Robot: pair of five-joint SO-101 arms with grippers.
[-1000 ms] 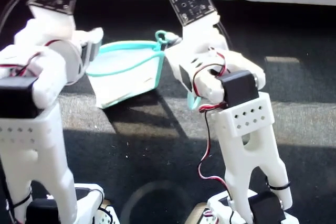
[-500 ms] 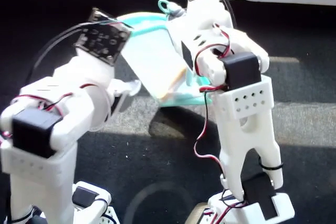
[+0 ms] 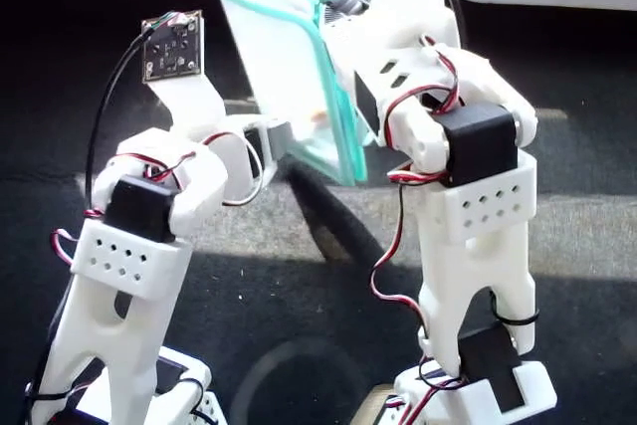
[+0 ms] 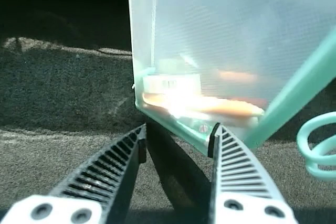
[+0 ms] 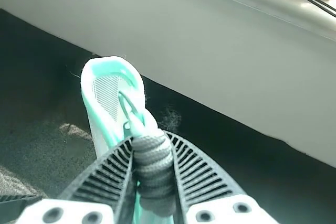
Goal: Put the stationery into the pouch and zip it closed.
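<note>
Pouch point(image 3: 284, 67) of translucent plastic with teal edging hung lifted clear of the dark desk point(image 3: 249, 296). It stood nearly on end, one narrow end uppermost, and leaned a little to one side.

At the pouch's upper corner the right end effector point(image 5: 149, 142) was pressed together on a grey ribbed cord point(image 5: 153, 163), its two fingers closed tight against the cord's sides. The pouch's rounded teal end showed just beyond the fingertips. A pale wall point(image 5: 236, 51) ran behind the pouch, well apart from it.

At the pouch's lower corner sat the left end effector point(image 4: 178, 135), its fingers spread wide with one on each side of the corner and nothing pinched between them. One fingertip lay right at the teal edging. Whether it touched the edging or only stood just beside it could not be told.

Inside the pouch the stationery had settled at the lowest end. A white piece point(image 4: 170, 83) lay against the bottom seam near the corner, and a longer orange piece point(image 4: 231, 107) lay along the same seam just beside it. Both showed only as blurred shapes through the plastic, so what they were could not be told.

Outside the pouch, near its lower edge, a teal loop point(image 4: 317, 150) hung free. Whether the pouch's zip was closed could not be made out.
</note>
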